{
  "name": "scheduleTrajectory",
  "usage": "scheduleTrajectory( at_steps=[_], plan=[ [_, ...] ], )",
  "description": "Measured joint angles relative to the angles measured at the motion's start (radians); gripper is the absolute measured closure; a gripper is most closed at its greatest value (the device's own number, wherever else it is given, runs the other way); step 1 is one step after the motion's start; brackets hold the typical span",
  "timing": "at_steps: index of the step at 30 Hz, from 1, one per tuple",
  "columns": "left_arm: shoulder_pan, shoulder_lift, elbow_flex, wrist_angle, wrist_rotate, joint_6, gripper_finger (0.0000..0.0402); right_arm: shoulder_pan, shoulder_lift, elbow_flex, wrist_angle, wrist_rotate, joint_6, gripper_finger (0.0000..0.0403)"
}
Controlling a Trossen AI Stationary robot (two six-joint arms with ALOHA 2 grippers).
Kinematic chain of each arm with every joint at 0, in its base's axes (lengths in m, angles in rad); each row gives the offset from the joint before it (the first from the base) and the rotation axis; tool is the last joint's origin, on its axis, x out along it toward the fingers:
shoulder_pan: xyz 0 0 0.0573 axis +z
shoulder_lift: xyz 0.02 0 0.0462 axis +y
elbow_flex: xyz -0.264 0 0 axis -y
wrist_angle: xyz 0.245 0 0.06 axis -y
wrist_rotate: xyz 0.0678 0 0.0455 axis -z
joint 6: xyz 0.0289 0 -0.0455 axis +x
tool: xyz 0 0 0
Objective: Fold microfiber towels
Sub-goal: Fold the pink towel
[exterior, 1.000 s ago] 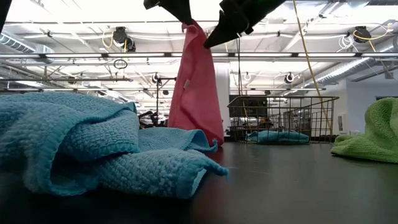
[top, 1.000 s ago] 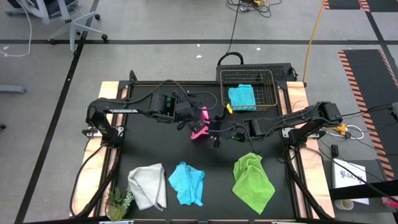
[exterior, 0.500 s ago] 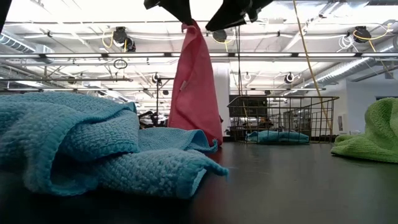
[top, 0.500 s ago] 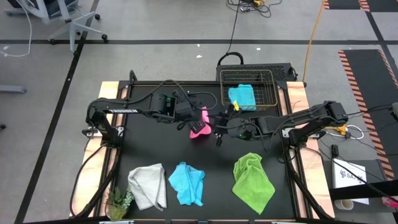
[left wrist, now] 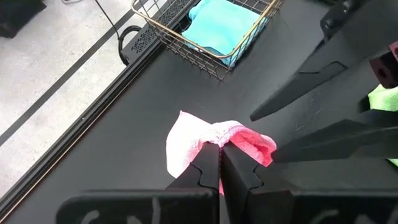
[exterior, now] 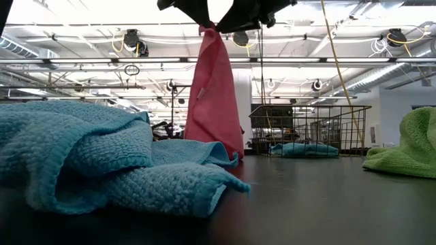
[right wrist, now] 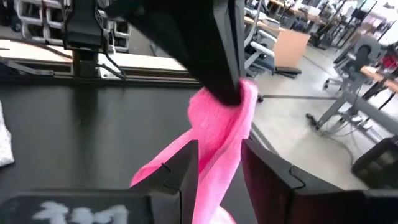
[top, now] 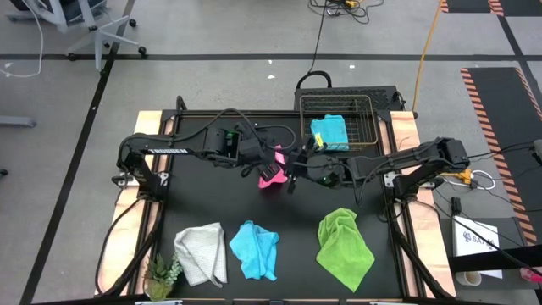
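A pink towel (top: 269, 175) hangs over the middle of the black table from my left gripper (top: 273, 161), which is shut on its top. My right gripper (right wrist: 221, 155) is open just below that hold, one finger on each side of the hanging cloth (right wrist: 217, 140). In the low view the towel (exterior: 214, 95) drops from both grippers to about table height. Crumpled along the near edge lie a white-grey towel (top: 201, 252), a light blue towel (top: 254, 250) and a lime green towel (top: 345, 247). Another light blue towel (top: 329, 133) lies folded in the wire basket (top: 366, 127). My left gripper pinches the pink towel's bunched top (left wrist: 217, 138) between its two fingers, coming slanting down from the table's left. The cloth hangs slack below the fingers; whether its lower end (exterior: 228, 148) rests on the table I cannot tell. My right gripper has the towel between its open fingers (right wrist: 180, 168); whether they touch it I cannot tell.
The wire basket stands at the far right of the table. A small green plant (top: 161, 273) sits at the near left corner. Bare black table (top: 212, 199) shows between the hanging towel and the row of towels.
My right gripper has risen along the pink towel's edge toward my left gripper and tipped up nearer to level. The towel still hangs from the left gripper in almost the same shape.
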Motion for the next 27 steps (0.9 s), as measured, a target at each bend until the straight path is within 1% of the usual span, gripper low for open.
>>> scheduleTrajectory(
  at_steps=[7, 19, 22, 27],
  plan=[
    [0.0, 0.0, 0.0, 0.001, -0.008, 0.001, 0.0398, -0.002, 0.006, -0.055, 0.004, 0.002, 0.09, 0.0289],
    [-0.016, 0.0, 0.0, 0.003, 0.009, -0.013, 0.0394, -0.054, 0.006, -0.091, 0.018, 0.003, 0.081, 0.0289],
    [-0.023, 0.0, 0.0, 0.003, 0.009, -0.013, 0.0397, -0.06, 0.005, -0.092, 0.015, 0.003, 0.054, 0.0289],
    [-0.028, 0.0, 0.0, -0.008, 0.009, -0.012, 0.0396, -0.061, 0.004, -0.092, -0.056, 0.003, 0.049, 0.0289]
  ],
)
